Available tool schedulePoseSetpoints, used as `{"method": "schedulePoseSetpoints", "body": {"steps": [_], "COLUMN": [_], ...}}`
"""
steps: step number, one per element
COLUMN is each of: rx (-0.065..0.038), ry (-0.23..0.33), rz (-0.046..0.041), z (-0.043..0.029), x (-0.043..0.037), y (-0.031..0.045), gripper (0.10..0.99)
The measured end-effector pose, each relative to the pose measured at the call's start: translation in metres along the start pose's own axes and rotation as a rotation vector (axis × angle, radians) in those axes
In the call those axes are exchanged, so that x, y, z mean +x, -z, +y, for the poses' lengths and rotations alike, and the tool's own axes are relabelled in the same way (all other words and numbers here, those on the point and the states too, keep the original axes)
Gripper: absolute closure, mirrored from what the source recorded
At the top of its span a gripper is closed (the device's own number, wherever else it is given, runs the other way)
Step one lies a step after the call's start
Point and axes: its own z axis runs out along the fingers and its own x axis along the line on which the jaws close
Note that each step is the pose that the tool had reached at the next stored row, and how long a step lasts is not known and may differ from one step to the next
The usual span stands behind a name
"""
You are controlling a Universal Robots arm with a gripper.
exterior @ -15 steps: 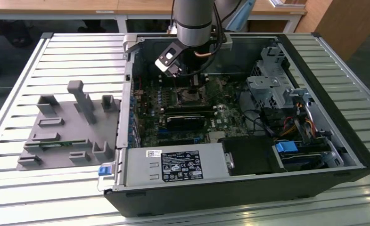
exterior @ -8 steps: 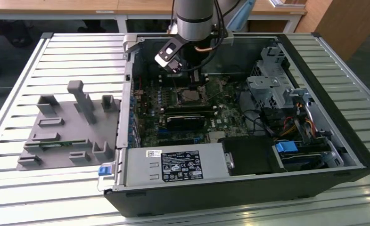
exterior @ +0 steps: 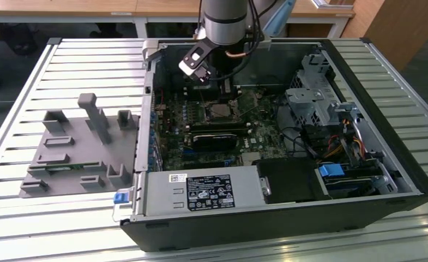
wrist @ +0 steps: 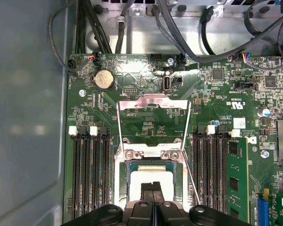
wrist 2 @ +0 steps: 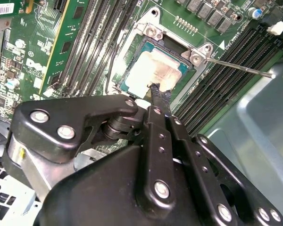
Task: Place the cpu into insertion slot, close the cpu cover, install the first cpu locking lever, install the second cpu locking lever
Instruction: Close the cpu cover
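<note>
The cpu (wrist 2: 151,70), a pale silver square, lies flat in the insertion slot (wrist 2: 175,47) on the green motherboard; in the first wrist view the cpu (wrist: 140,178) shows in the slot (wrist: 128,176) too. My gripper (wrist 2: 156,89) is shut, its black fingertips pressed together right over the chip's face with nothing between them; I cannot tell whether they touch it. The gripper (wrist: 153,186) shows the same in the first wrist view. The cpu cover (wrist: 153,101), a silver frame, is swung open to the right of the slot in the exterior view. A thin locking lever (wrist 2: 240,67) sticks out unlatched beside the socket. In the exterior view the gripper (exterior: 224,93) hangs over the slot (exterior: 219,112).
Black memory slots (wrist: 89,174) flank the socket on both sides. Cable bundles (wrist: 179,33) run along the case wall. The open computer case (exterior: 388,164) holds a power supply (exterior: 203,191) and drive cages (exterior: 312,103). A grey fixture (exterior: 76,147) stands at the exterior view's left.
</note>
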Motion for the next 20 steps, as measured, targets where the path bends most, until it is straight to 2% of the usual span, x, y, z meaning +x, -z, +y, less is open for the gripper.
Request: {"method": "schedulePoseSetpoints", "body": {"steps": [20], "rx": [0.0], "ry": [0.0], "rz": [0.0], "z": [0.0014], "x": [0.0001], "y": [0.0188], "gripper": [0.98]}}
